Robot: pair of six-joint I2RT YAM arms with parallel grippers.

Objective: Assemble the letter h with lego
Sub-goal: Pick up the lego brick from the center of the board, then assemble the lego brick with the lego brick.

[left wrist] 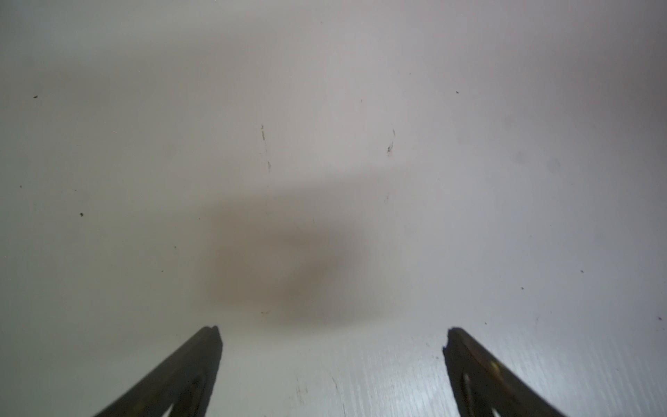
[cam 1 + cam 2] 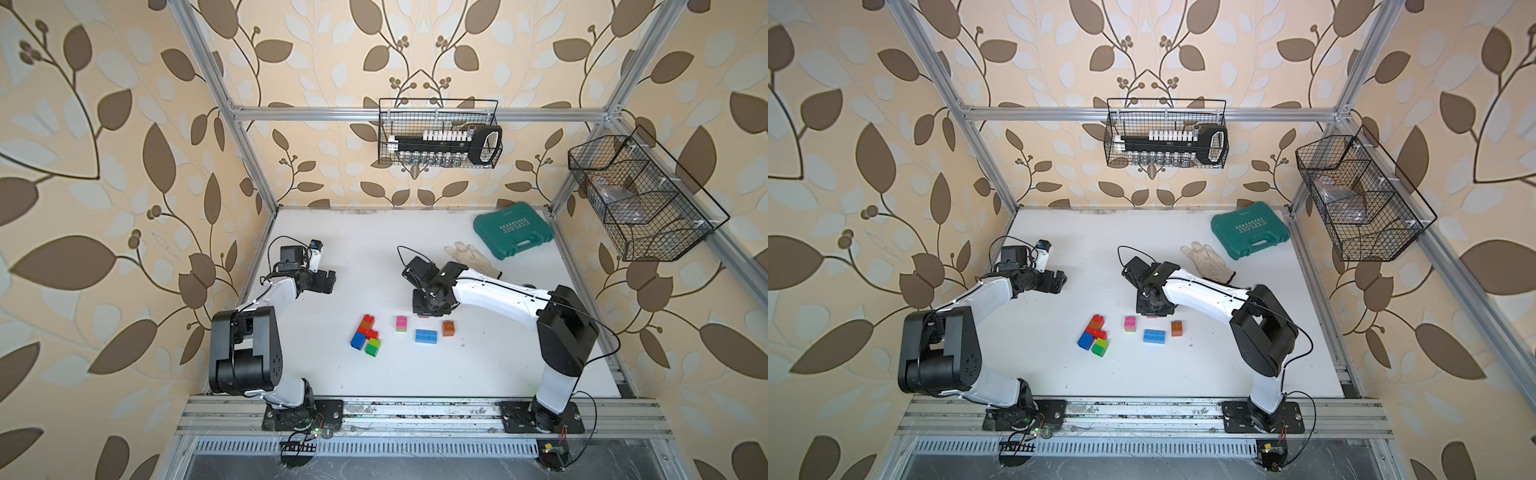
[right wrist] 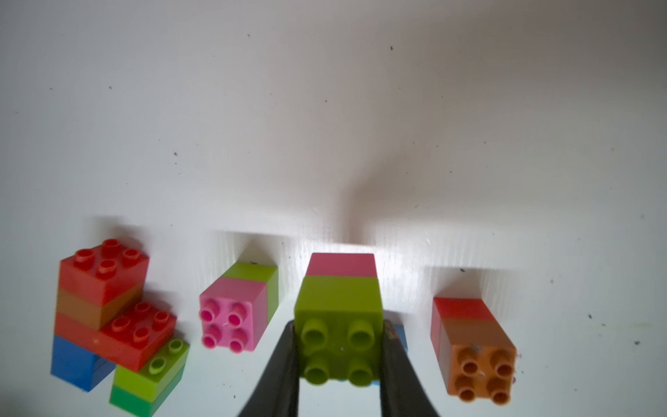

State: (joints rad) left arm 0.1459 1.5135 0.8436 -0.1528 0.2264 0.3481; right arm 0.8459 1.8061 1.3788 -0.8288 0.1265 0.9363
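Well, my left tool (image 1: 332, 330) hangs wide open over bare tabletop (image 1: 505, 180) at ten o'clock. At eight o'clock of my right tool (image 3: 339, 346) stands the partial build (image 2: 365, 334). That tool pinches the lime-and-pink stack (image 3: 339, 299) by its lime half only; lifting might shed the pink brick (image 3: 341, 264).

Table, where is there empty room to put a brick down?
The table is bare at the back middle, between the left gripper and the white glove, and along the front by the metal rail. The middle is crowded: the stacked cluster, pink brick, light blue brick and orange brick sit close, with the right gripper clamped on a lime-and-pink brick.
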